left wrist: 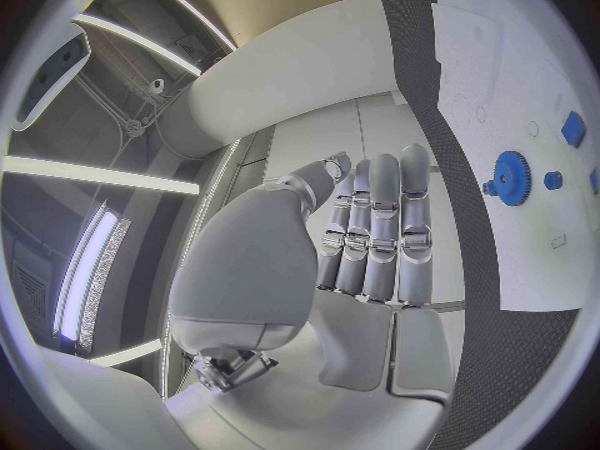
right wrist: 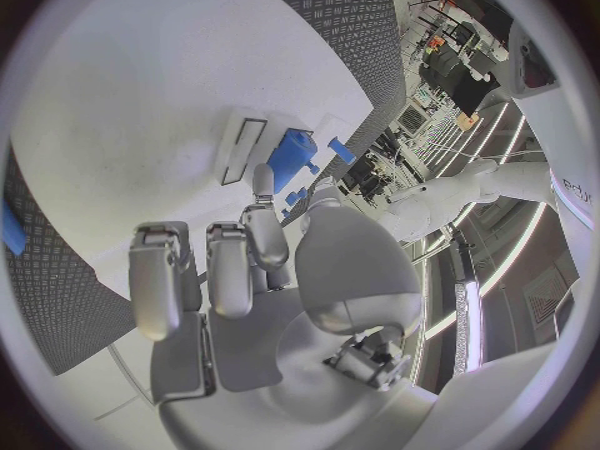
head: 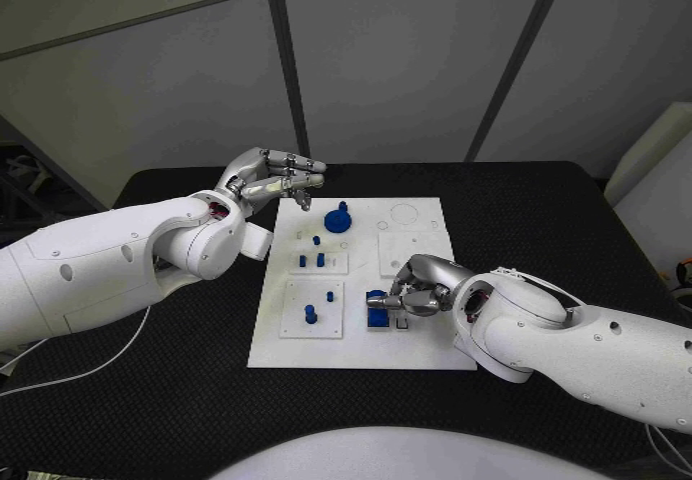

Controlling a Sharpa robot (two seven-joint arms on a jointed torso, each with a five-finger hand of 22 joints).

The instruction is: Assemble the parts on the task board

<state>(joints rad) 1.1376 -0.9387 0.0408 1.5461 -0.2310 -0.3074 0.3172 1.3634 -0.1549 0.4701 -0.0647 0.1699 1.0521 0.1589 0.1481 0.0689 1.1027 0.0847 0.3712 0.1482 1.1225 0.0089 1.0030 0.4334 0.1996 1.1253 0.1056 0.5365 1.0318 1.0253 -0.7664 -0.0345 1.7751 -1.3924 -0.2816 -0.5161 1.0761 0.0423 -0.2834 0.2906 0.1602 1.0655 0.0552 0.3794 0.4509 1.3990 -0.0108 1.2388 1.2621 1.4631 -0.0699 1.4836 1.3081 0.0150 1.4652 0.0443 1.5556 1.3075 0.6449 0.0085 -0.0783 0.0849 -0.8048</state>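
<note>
The right hand sits low over the near right part of the white board, fingers curled at a blue block; whether it truly pinches it, I cannot tell. Seating that block looks like the current step. The left hand hovers part open beside the blue gear. No writing is readable.

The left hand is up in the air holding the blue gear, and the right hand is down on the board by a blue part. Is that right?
Not quite. The left hand holds nothing; the head view shows the gear standing on the board. The right hand is down by a blue part.
</note>
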